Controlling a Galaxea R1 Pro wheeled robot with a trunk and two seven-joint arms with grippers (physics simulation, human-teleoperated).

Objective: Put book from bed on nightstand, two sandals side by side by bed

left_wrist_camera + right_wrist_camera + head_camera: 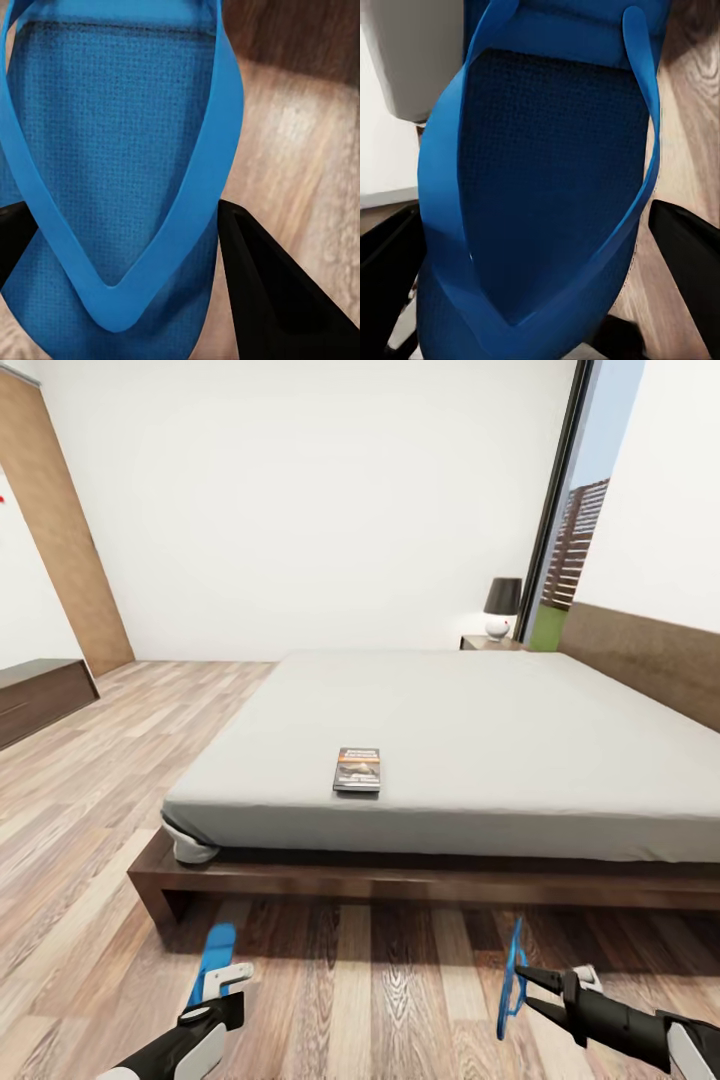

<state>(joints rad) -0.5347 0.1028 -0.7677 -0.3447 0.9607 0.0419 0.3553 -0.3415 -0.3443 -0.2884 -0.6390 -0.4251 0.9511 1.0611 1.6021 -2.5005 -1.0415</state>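
The book (357, 769) lies flat on the bed (450, 740), near the mattress's front edge. My left gripper (228, 982) is low over the floor in front of the bed's left corner. Its fingers (262, 292) press both sides of the sole of a blue sandal (215, 952) (112, 150). My right gripper (524, 990) is shut across the sole of the other sandal (512, 980) (555, 172), which stands on edge above the floor. The nightstand (488, 643) is beyond the bed's far corner.
A black-shaded lamp (502, 607) stands on the nightstand beside the tall window (572, 540). A dark dresser (40, 698) lines the left wall, with a wooden door panel (60, 520) behind it. The headboard (650, 660) runs along the right. Plank floor (370, 990) lies between me and the bed frame.
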